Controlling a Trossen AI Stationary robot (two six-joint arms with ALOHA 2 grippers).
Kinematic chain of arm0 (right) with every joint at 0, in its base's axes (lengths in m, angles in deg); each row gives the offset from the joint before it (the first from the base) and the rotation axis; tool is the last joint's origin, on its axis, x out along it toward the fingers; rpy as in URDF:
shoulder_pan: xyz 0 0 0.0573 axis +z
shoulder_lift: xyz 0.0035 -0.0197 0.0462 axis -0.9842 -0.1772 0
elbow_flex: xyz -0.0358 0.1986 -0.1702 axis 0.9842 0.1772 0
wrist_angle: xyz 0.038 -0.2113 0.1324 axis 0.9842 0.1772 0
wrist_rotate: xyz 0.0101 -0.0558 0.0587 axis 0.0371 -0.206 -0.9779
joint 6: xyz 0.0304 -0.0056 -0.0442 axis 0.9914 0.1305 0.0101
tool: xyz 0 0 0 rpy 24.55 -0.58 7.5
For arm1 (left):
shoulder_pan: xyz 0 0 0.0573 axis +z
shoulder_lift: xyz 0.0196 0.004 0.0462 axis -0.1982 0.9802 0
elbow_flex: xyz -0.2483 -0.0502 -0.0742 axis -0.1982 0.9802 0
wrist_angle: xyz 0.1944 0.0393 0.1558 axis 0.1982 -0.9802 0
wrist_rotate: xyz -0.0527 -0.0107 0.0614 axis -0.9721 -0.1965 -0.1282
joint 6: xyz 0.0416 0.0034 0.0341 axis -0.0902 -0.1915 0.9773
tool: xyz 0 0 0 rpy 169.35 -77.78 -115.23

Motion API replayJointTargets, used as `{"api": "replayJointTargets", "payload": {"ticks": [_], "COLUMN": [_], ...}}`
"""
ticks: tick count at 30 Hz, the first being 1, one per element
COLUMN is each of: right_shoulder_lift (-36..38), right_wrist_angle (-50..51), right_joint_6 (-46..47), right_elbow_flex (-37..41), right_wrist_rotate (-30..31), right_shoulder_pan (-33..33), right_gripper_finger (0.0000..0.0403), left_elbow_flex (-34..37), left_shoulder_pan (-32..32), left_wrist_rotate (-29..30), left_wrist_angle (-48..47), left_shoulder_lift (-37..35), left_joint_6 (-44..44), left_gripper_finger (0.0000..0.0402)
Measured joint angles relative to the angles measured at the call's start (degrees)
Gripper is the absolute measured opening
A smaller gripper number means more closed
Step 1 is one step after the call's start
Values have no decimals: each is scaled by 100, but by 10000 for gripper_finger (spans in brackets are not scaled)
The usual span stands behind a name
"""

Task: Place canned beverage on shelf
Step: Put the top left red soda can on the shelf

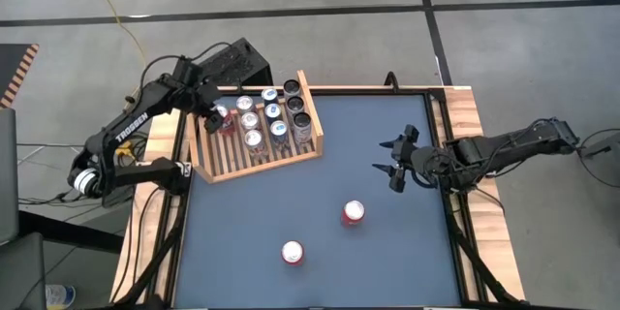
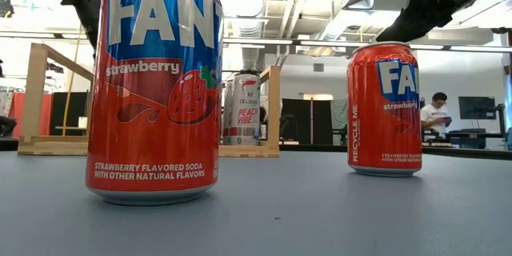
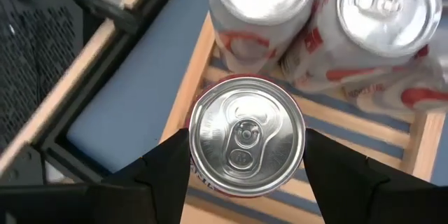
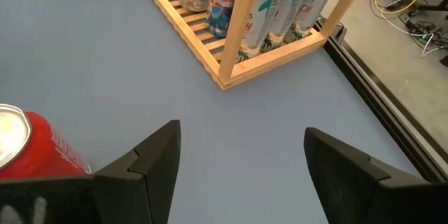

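The light-wood slatted shelf [image 1: 260, 150] stands at the table's far left and holds several upright cans [image 1: 275, 116]. My left gripper [image 1: 221, 116] is over the shelf's left end, shut on a red can with a silver top [image 3: 246, 134]. My right gripper [image 1: 391, 160] is open and empty above the table's right half, pointing toward the shelf. Two red strawberry soda cans stand upright on the blue table top, one near the middle [image 1: 354, 213] [image 2: 384, 108] and one nearer the front [image 1: 292, 252] [image 2: 152, 88]. My left gripper pinches the red can between its two fingers [image 3: 164, 175], one on each side of the can's wall just below the top rim [image 3: 198, 176]. The fingers come from above, pointing down. The can is upright; its own top hides whether its bottom rests on the slats.
A black ridged box [image 1: 232, 63] sits just past the shelf's far left corner. Raised side boards [image 1: 310, 107] bound the shelf. The table has a wooden border [image 1: 475, 155]. Open blue surface lies between the shelf and the two loose cans. A person sits in the room beyond [image 2: 436, 112].
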Motion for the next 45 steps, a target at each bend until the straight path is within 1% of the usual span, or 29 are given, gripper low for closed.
{"api": "replayJointTargets", "payload": {"ticks": [9, 13, 18, 25, 34, 45], "right_shoulder_lift": [0, 0, 0, 0, 0, 0], "right_wrist_angle": [4, 7, 15, 20, 1, 0], "right_joint_6": [4, 4, 3, 4, 9, 9], "right_elbow_flex": [0, 0, 0, 0, 0, 0], "right_wrist_rotate": [0, 0, 0, 0, -1, -13], "right_shoulder_pan": [2, 2, 2, 2, 2, 2], "right_gripper_finger": [276, 276, 276, 276, 276, 276], "left_elbow_flex": [-15, -15, -13, -13, -13, -13], "left_shoulder_pan": [170, 272, 332, 330, 326, 114], "left_wrist_rotate": [-149, -228, -252, -254, -141, 197], "left_wrist_angle": [134, 159, 162, 161, 133, 100], "left_shoulder_lift": [358, 373, 376, 378, 378, 378], "left_joint_6": [226, 279, 391, 586, 623, 591], "left_gripper_finger": [227, 227, 237, 230, 263, 268]}}
